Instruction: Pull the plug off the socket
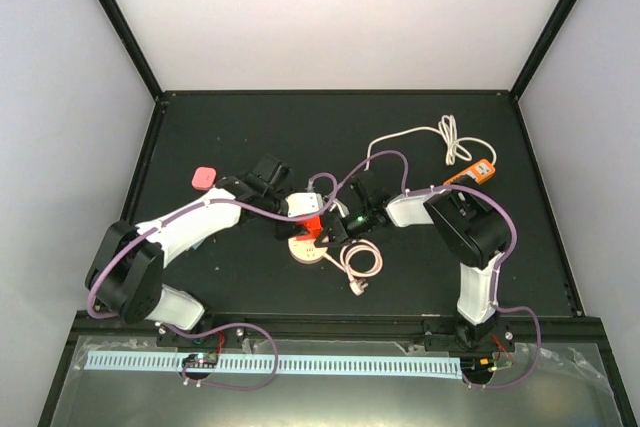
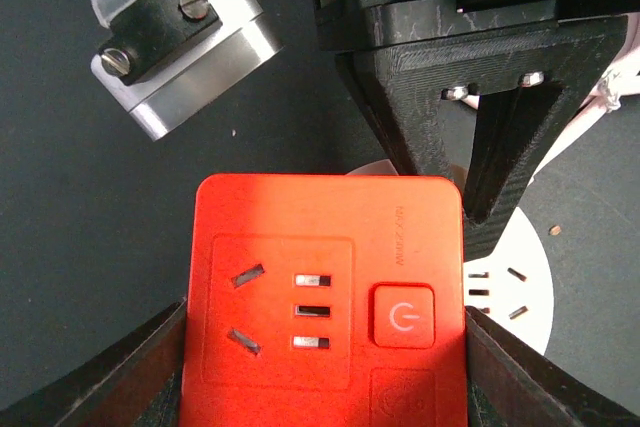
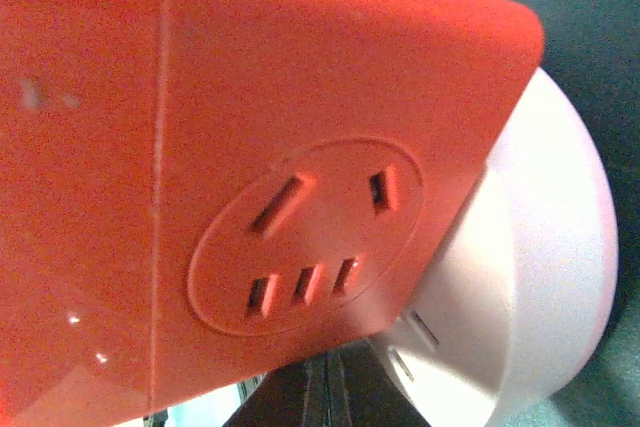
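Arms meet at frame centre in the top view: left gripper (image 1: 303, 219) on the red cube plug (image 1: 312, 228), right gripper (image 1: 335, 234) at the white round socket (image 1: 308, 252) under it. Claw states unclear from here.

Left wrist view: fingers (image 2: 120, 372) clamped on the cube's two sides, probably to lift it. Right claw's fingers (image 2: 500, 147) look pressed together, tip on the white rim, probably pinning it down.

Right wrist view: the only one showing the seam at lower right. Cube sits against the socket, not yet separated.

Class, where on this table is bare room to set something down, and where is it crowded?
Bare: far strip of black table behind pink rounded block; near-right corner beside right arm. Crowded: centre, around red cube socket.
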Available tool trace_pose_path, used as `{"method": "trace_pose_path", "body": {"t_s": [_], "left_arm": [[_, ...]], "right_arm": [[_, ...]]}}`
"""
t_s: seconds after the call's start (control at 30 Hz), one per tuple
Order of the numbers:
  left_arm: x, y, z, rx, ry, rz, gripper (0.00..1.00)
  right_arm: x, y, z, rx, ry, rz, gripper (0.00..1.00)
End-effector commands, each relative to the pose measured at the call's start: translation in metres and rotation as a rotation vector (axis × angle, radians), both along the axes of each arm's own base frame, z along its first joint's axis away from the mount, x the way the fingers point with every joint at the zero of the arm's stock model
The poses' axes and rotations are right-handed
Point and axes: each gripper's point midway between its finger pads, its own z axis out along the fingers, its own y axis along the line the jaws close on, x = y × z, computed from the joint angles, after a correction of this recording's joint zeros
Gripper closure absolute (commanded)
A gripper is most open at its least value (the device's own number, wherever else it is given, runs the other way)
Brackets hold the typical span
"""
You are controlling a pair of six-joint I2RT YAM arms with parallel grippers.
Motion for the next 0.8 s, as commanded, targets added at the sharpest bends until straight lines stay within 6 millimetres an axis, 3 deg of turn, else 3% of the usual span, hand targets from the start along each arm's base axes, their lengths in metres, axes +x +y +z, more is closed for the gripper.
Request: {"method": "trace_pose_path", "body": {"t_s": [0.0,0.07,0.23,0.33,0.43,0.53,0.67,0.77], "left_arm": [[-0.034,-0.042,0.056,-0.254,0.113,-0.122,0.89],[-0.040,-0.044,0.049,-0.252,0.142,-0.156,0.89],[-0.018,-0.028,0.027,-0.125,-0.070,-0.104,0.91],[-0.022,-0.023,0.027,-0.106,-0.123,-0.106,0.91],[-0.037,-0.024,0.024,-0.082,-0.131,-0.158,0.91],[-0.047,-0.028,0.036,-0.118,-0.139,-0.177,0.91],[-0.042,-0.031,0.045,-0.154,-0.111,-0.127,0.93],[-0.041,-0.032,0.041,-0.149,-0.083,-0.128,0.94]], "right_arm": [[0.019,-0.035,-0.073,-0.313,-0.040,-0.132,0.99],[0.018,-0.035,-0.073,-0.314,-0.037,-0.130,0.99],[0.017,-0.036,-0.076,-0.324,-0.031,-0.127,0.99],[0.018,-0.036,-0.077,-0.328,-0.031,-0.127,0.99],[0.018,-0.036,-0.078,-0.330,-0.029,-0.127,0.99],[0.018,-0.037,-0.079,-0.338,-0.033,-0.127,0.99],[0.019,-0.038,-0.080,-0.346,-0.041,-0.126,0.99],[0.019,-0.039,-0.081,-0.349,-0.044,-0.122,0.99]]}}
